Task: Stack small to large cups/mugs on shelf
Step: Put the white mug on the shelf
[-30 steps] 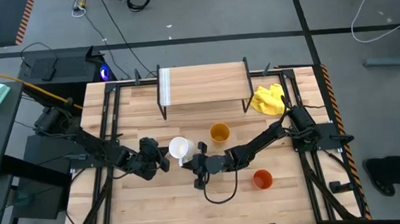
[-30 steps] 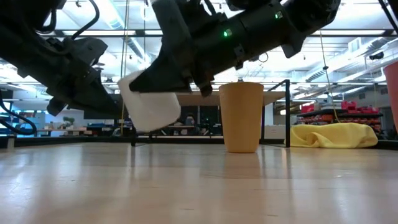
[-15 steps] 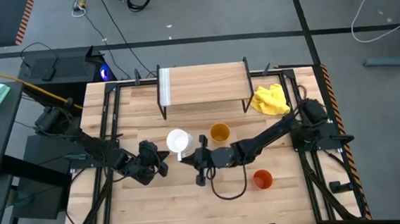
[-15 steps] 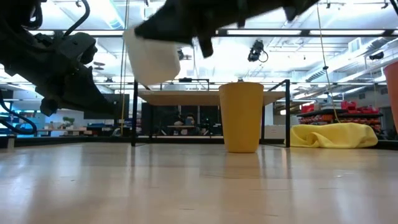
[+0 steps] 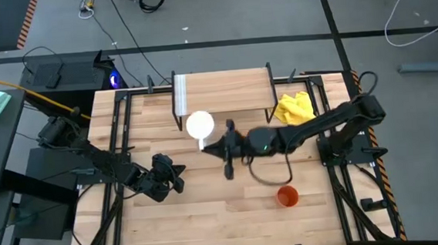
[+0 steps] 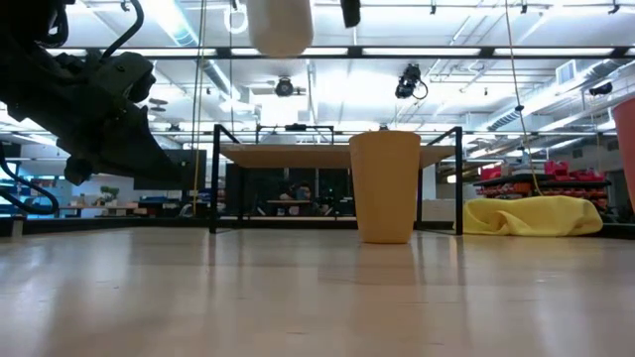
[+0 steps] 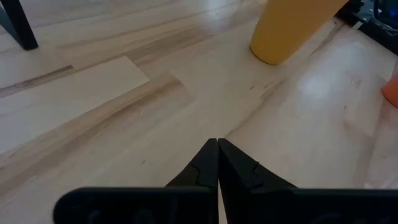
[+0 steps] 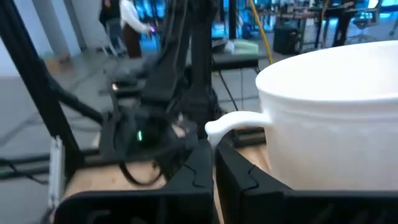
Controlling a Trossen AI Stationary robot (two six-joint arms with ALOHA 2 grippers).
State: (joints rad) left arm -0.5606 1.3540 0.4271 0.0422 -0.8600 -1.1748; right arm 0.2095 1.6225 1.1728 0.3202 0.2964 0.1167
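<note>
The right hand (image 5: 207, 146), clenched on the white mug (image 5: 199, 125) by its handle, holds it aloft at the shelf's (image 5: 224, 91) 7 o'clock corner. The left hand (image 5: 178, 172) rests clenched and empty at the desk's (image 5: 211, 223) 9 o'clock. The orange-red cup (image 5: 287, 197) stands at 4 o'clock, the yellow-orange cup (image 6: 385, 185) upright before the shelf.

**Hidden and cropped items**

In my low view the mug (image 6: 281, 25) is cut by the top edge; its handle and the gripper holding it are out of frame. The red cup (image 6: 628, 149) shows only as a sliver at the right edge. From above, the right arm (image 5: 297, 135) covers the yellow cup. My right wrist view crops the mug's body.
</note>
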